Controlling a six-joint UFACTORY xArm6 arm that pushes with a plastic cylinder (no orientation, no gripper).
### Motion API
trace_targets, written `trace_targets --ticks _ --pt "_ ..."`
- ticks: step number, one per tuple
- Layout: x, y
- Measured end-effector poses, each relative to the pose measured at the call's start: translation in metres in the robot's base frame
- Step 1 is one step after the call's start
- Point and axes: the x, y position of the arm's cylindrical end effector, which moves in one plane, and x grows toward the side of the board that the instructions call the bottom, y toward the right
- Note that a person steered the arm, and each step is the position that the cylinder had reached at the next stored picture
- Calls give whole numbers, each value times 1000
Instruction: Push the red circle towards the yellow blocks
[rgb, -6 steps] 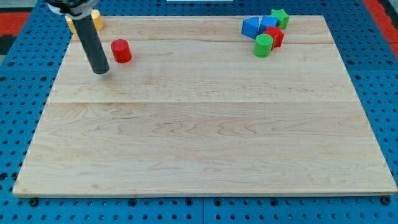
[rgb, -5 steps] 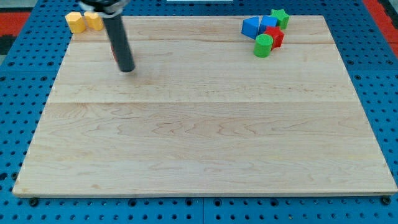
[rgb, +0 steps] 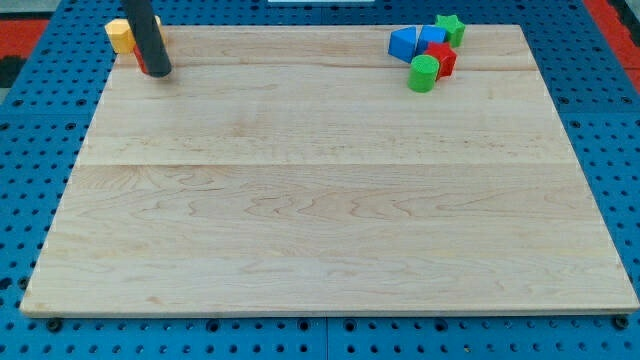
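Pale wooden board (rgb: 330, 200) on blue pegboard. Only a sliver of the red circle (rgb: 139, 60) shows at the top-left corner, behind my rod and seemingly touching the yellow blocks (rgb: 121, 35), so the push looks nearly finished. My tip (rgb: 158, 71) sits at its lower-right, the rod leaning toward the view's top-left. I carry no claw.

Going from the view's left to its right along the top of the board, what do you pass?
yellow block → my tip, with a sliver of the red circle just left of the rod → blue triangle → green cylinder → green star
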Motion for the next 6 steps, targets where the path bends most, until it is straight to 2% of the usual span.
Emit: trace_targets --ticks 1,2,3,4,5,6 --pt "-25 -3" --pt "-26 -14" --pt "38 -30" --pt "41 -94" --pt "33 -97" --pt "-38 -96"
